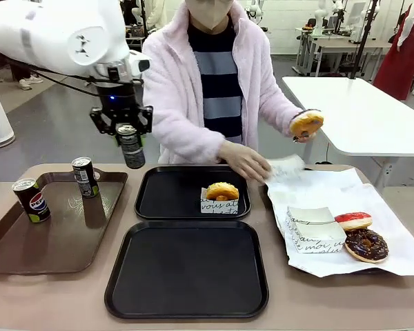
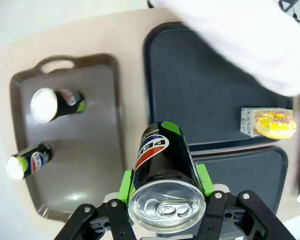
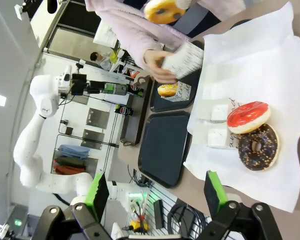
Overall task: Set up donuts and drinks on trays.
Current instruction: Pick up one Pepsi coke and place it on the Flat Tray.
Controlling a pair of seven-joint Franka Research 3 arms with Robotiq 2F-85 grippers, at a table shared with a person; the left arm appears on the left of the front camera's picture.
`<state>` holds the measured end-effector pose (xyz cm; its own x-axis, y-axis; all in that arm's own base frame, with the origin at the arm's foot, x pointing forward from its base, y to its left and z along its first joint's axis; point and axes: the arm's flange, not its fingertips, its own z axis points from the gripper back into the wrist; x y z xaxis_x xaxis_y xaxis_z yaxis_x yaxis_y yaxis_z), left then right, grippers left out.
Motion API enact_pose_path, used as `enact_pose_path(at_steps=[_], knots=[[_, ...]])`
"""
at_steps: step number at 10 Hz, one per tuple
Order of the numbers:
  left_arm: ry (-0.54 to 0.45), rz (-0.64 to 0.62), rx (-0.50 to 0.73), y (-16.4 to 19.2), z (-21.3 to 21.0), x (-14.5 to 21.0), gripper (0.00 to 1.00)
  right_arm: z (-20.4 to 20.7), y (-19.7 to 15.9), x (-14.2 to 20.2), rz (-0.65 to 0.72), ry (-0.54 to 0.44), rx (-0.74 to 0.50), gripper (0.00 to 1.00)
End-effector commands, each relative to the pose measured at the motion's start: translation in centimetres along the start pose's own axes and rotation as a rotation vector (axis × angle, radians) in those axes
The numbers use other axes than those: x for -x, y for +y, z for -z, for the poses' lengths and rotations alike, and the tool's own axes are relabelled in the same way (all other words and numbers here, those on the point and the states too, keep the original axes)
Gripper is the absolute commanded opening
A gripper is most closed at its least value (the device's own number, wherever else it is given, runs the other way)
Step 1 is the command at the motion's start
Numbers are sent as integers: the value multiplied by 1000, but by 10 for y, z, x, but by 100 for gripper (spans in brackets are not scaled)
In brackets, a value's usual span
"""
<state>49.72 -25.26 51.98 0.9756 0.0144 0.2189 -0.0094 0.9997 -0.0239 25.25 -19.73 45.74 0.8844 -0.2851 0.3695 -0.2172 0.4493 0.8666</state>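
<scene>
Front view: left gripper [image 1: 127,134] clamped on a Pepsi can [image 1: 132,150] above the bench [image 1: 55,296]

The black can hangs upright in the air, about over the strip between the brown tray [image 1: 48,241] and the far black tray [image 1: 169,196]. In the left wrist view the green pads [image 2: 125,182] press on both sides of it, with its silver top toward the camera. Two more cans stand on the brown tray: a second Pepsi can [image 1: 30,200] near its left rim and another dark can [image 1: 85,177] at its far edge.

A yellow-iced donut [image 1: 222,190] sits in a white paper holder [image 1: 217,205] on the right part of the far black tray. The near black tray [image 1: 186,269] lies just in front of it.

One hand of the person [image 1: 245,160] holds a loose paper holder [image 1: 288,167] above the far edge of the white paper sheet [image 1: 386,207]. The other hand [image 1: 300,136] holds a golden donut [image 1: 306,123] well above the bench. On the sheet a red-iced donut [image 1: 353,221] and a chocolate donut [image 1: 366,245] touch each other, just beside a stack of folded holders [image 1: 312,227].

In the right wrist view the right gripper [image 3: 154,195] has its fingers spread apart with nothing between them, out of the front view
</scene>
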Motion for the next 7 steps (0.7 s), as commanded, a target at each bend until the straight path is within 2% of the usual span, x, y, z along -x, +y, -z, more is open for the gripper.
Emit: enact_pose_path(at_steps=[1,2,3,4,5,7], knots=[[-1,-3,14,-10,6,-7,58,-2,-1,0,-1,3,-9,100],[86,-73,-48,4,6,15,58,-2,-1,0,-1,3,-9,100],[187,-9,-88,35,2,67,58,-2,-1,0,-1,3,-9,100],[231,202,-145,67,14,145,58,-2,-1,0,-1,3,-9,100],[254,306,-207,81,31,192,58,-2,-1,0,-1,3,-9,100],[232,306,-204,85,41,209,58,-2,-1,0,-1,3,-9,100]])
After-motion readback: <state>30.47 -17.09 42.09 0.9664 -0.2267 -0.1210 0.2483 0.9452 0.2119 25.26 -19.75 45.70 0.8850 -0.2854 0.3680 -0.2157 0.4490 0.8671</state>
